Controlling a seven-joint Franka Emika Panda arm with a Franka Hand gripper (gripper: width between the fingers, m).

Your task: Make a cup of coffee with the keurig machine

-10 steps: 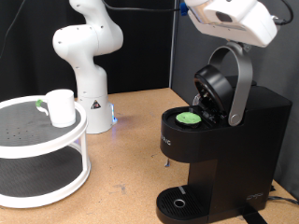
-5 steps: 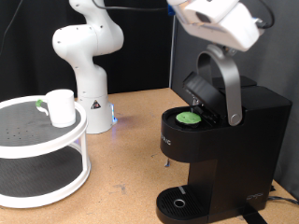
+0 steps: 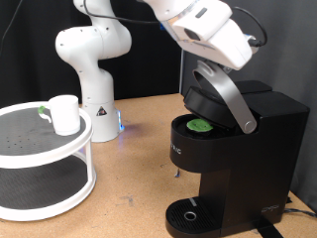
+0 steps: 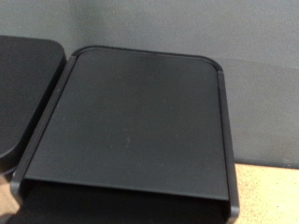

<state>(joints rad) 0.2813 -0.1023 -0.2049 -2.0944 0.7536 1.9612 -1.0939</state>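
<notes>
Exterior view showed the gripper (image 3: 203,61) pressing on the keurig machine (image 3: 238,159) lid handle (image 3: 220,97); finger state could not be determined. The cup (image 3: 65,114) stood well apart on a white tiered tray (image 3: 45,159).

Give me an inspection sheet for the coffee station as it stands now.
Surface: tan tabletop, bare where visible.
Job's things: coffee machine at the exterior view's right, lid partly lowered, green-topped pod seated in the brew chamber; white cup on the top tier of the round white stand at the left, drip tray has no cup on it.
Clutter: no separate item by the cup; the small green piece is on its handle.
Tool: fingers not visible; the white arm head sits above the lid handle.
Cables: dark cable near the arm head.
Surroundings: dark backdrop, white arm base.
</notes>
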